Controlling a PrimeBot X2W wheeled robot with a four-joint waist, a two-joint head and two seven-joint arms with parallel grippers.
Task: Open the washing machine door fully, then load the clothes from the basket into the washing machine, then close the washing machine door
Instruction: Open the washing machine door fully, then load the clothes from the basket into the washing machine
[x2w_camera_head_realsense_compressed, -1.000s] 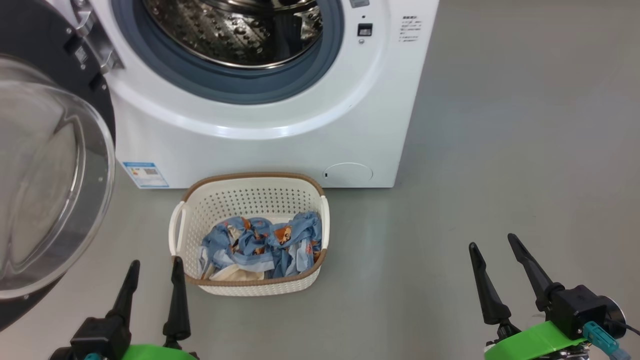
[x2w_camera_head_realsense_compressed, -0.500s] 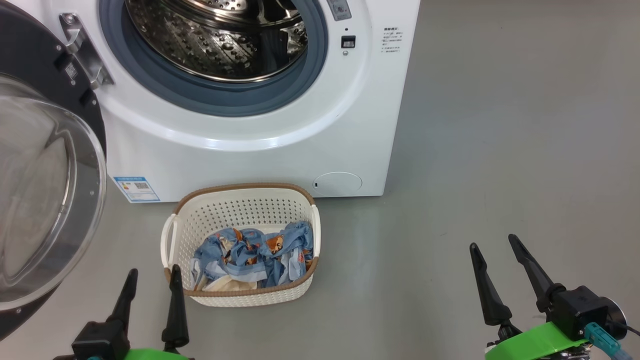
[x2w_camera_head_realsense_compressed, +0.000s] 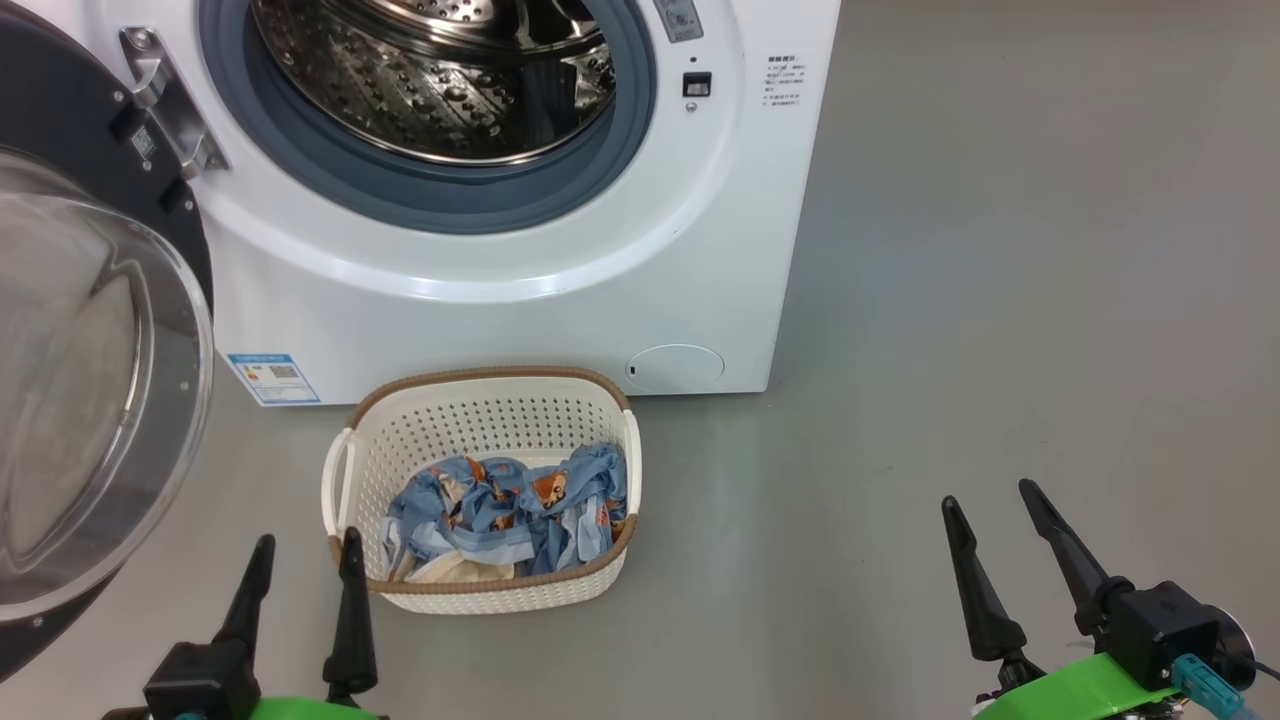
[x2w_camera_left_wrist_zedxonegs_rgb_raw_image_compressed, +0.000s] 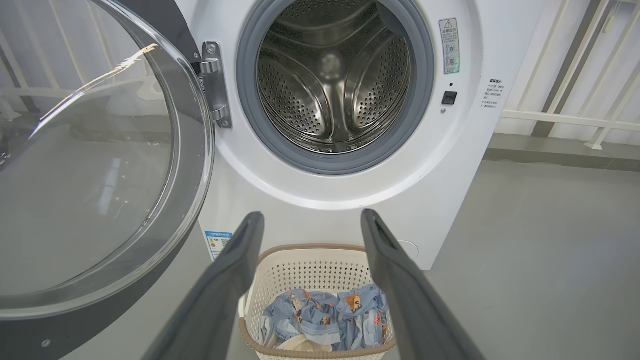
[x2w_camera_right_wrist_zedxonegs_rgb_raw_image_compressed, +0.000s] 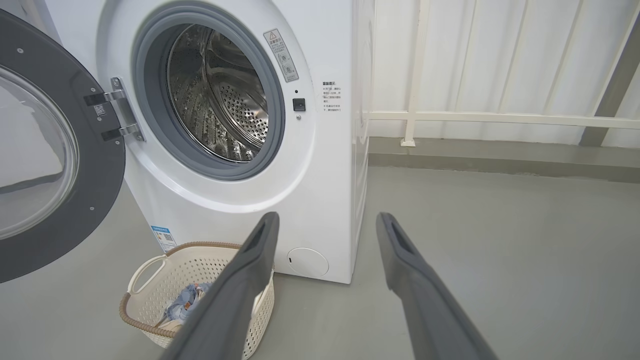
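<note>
The white washing machine (x2w_camera_head_realsense_compressed: 500, 320) stands ahead, its steel drum (x2w_camera_left_wrist_zedxonegs_rgb_raw_image_compressed: 335, 85) bare inside. Its door (x2w_camera_head_realsense_compressed: 90, 380) is swung wide open at the left, the glass bowl bulging toward me. On the floor before the machine sits the cream basket (x2w_camera_head_realsense_compressed: 480, 400) holding light blue printed clothes (x2w_camera_head_realsense_compressed: 510, 510) and a cream piece (x2w_camera_head_realsense_compressed: 455, 572). My left gripper (x2w_camera_head_realsense_compressed: 305, 545) is open and empty just left of the basket's near corner. Well to the right of the basket, over bare floor, my right gripper (x2w_camera_head_realsense_compressed: 990, 495) is open and empty.
A blue label sticker (x2w_camera_head_realsense_compressed: 272, 376) and a round flap (x2w_camera_head_realsense_compressed: 675, 367) sit low on the machine's front. Grey floor (x2w_camera_head_realsense_compressed: 1000, 300) stretches to the right. A white railing and wall (x2w_camera_right_wrist_zedxonegs_rgb_raw_image_compressed: 500, 117) run behind the machine.
The head camera shifted during the first half second, so the machine and basket slid left and down in the picture. Both grippers stayed open with no clear motion since.
</note>
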